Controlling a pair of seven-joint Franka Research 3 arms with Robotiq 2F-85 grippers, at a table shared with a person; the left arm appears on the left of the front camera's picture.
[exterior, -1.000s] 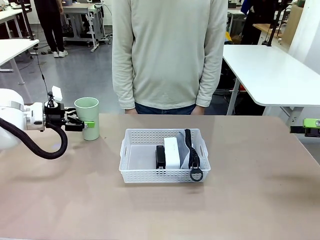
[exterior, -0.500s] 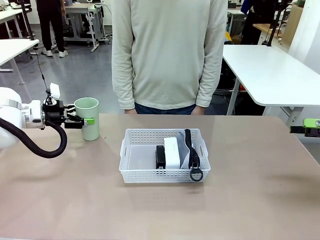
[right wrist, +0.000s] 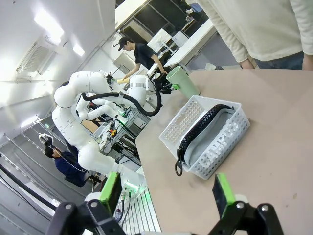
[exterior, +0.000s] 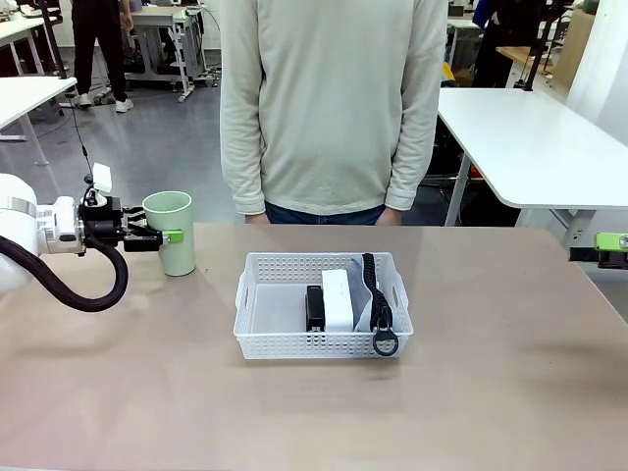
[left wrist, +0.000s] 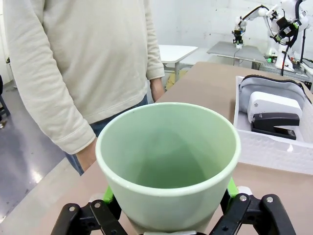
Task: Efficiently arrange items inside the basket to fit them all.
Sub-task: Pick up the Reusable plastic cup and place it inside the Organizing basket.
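The pale green tumbler [exterior: 169, 232] stands upright at the table's left, and my left gripper [exterior: 162, 238] is shut on its sides. In the left wrist view the tumbler [left wrist: 168, 156] sits between the green pads of the left gripper [left wrist: 168, 192]. The white basket [exterior: 294, 345] lies mid-table. Its right half holds the black stapler [exterior: 315, 306], the white box [exterior: 337, 299] and the grey pouch [exterior: 371, 294] on edge, side by side. My right gripper [right wrist: 166, 192] hangs open off the table's right edge, with nothing between its fingers; its green pad [exterior: 610, 243] shows in the front view.
A person [exterior: 332, 108] stands at the far edge, arms hanging down. The basket's left half [exterior: 270, 306] is bare. Bare tabletop [exterior: 314, 412] spreads in front of the basket and to its right.
My left gripper has closed on the tumbler, which still stands in about the same place. The basket, its contents and the right arm have not moved.
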